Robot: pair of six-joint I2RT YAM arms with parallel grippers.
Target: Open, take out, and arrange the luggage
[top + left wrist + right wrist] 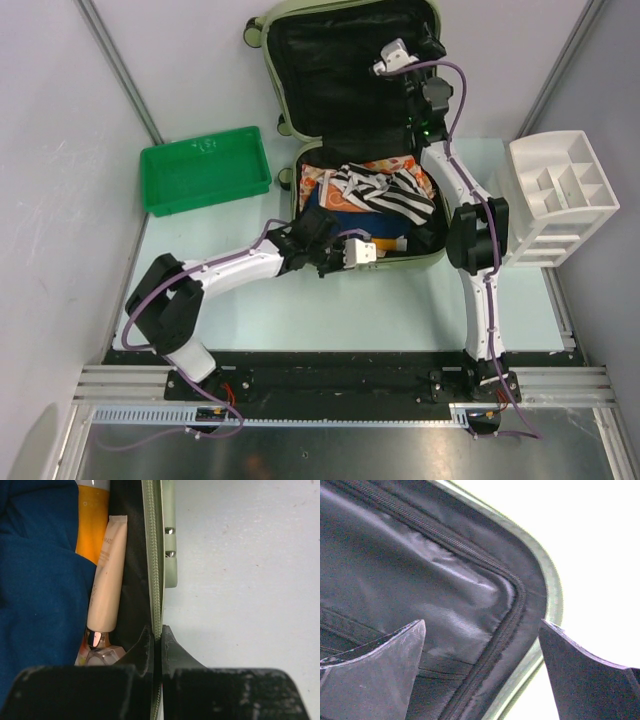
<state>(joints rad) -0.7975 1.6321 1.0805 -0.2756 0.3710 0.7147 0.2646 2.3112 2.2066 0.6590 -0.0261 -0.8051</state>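
Observation:
The pale olive-green luggage (268, 75) lies open on the table. Its black-lined lid (445, 580) is folded back at the far side. The base holds a black-and-white striped cloth (385, 190), a blue cloth (35, 580), an orange tube (92, 520) and a beige cosmetic tube (107, 575). My left gripper (376, 259) (157, 632) is shut on the zipper rim (156, 570) of the base's near edge. My right gripper (430, 45) (482, 625) is open, with the lid's far right corner rim (552, 595) between its fingers, not touching.
A flat green tray (205, 140) sits left of the luggage. A white compartmented organizer (560, 195) stands at the right table edge. Grey walls close in on both sides. Bare table shows in front of the luggage (250, 580).

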